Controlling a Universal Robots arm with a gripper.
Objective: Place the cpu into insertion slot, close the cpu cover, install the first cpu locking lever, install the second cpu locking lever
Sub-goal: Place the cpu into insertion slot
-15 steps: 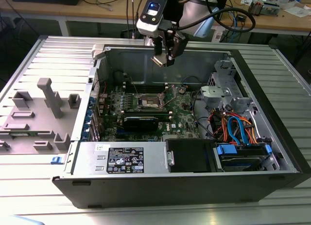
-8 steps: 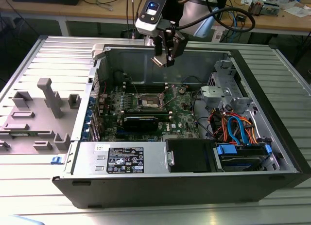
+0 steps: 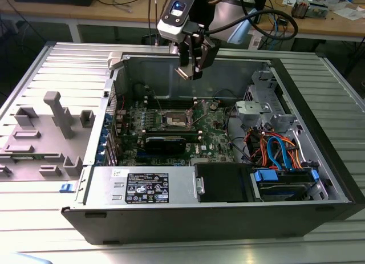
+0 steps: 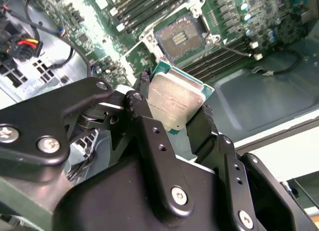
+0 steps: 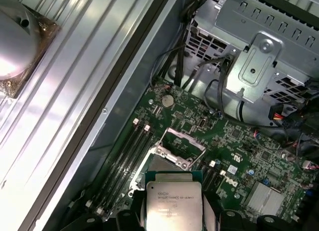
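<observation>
Your pincer [image 3: 193,70] is clamped on the cpu [image 4: 174,104], held well above the open insertion slot [image 4: 180,39]. Placing is the step in hand; seating likely calls for squaring it over that slot.

This is a robotics lab or electronics workshop. A desktop computer case [image 3: 188,218] lies open on its side on a ribbed metal table [image 3: 57,59], with its green motherboard [image 3: 214,133] and bundled cables [image 3: 274,147] exposed. A grey moulded fixture [image 3: 51,133] sits at the exterior view's left. A robot arm's end effector [image 3: 193,69] holds a cpu [image 4: 175,102] above the case. On the far side, wooden tables [image 3: 114,16] carry loose wires and small electronic parts [image 3: 308,4].
</observation>
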